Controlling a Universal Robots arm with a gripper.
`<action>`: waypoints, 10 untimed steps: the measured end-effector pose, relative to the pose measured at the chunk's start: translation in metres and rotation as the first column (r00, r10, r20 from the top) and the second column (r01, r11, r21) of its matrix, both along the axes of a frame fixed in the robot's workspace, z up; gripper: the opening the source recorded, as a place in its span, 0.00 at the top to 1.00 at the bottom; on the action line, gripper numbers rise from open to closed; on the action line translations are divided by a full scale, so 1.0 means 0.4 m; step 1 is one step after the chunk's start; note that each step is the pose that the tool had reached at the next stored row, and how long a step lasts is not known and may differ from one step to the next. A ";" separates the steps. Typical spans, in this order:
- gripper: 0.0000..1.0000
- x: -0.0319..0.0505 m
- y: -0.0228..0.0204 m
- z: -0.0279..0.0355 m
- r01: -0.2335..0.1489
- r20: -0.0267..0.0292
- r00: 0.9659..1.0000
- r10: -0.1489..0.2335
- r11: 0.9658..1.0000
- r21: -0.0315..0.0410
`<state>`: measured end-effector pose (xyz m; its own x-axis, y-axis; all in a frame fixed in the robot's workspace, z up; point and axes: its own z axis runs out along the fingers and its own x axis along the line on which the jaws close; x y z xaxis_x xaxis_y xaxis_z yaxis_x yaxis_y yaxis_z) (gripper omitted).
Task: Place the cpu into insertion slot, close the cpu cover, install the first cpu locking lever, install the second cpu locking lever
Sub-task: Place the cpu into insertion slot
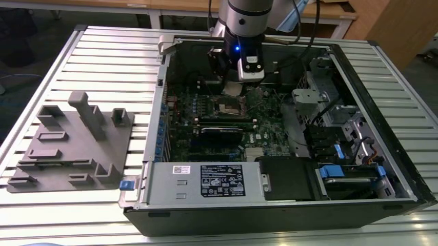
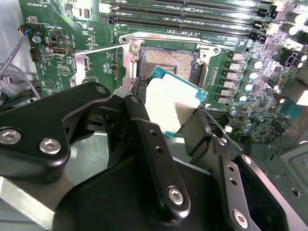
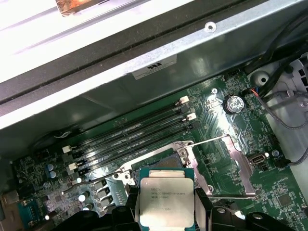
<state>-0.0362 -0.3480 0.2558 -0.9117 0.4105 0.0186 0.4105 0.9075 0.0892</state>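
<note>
In the exterior view, at the upper middle of the frame, the arm (image 1: 244,15) is a smooth silver-grey tube ending in a darker band. Below it sits a black wrist block (image 1: 222,59) with a small blue light (image 1: 237,49) glowing on its face. A pale grey-and-white housing (image 1: 251,69) is fixed to its front. Thin dark cables (image 1: 298,18) run off beside the tube. In the second wrist view the jaws are built of matte black links (image 2: 149,144) with rounded ends and small round holes, pinned by shiny silver socket-head screws (image 2: 49,146). In the first wrist view the same black parts carry silver screws too.
</note>
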 end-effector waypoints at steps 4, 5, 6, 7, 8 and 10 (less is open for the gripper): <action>0.46 0.000 0.000 0.000 0.000 0.000 1.000 0.000 1.000 0.000; 0.46 0.000 0.000 0.000 0.001 0.000 1.000 -0.001 1.000 0.000; 0.46 0.000 0.000 0.000 0.003 0.000 1.000 -0.003 1.000 0.000; 0.46 0.000 0.000 0.000 0.009 0.000 1.000 -0.009 1.000 0.000; 0.46 0.000 0.000 0.000 0.019 0.000 1.000 -0.019 1.000 0.000; 0.46 0.000 0.000 -0.001 0.037 0.000 0.999 -0.037 0.999 0.000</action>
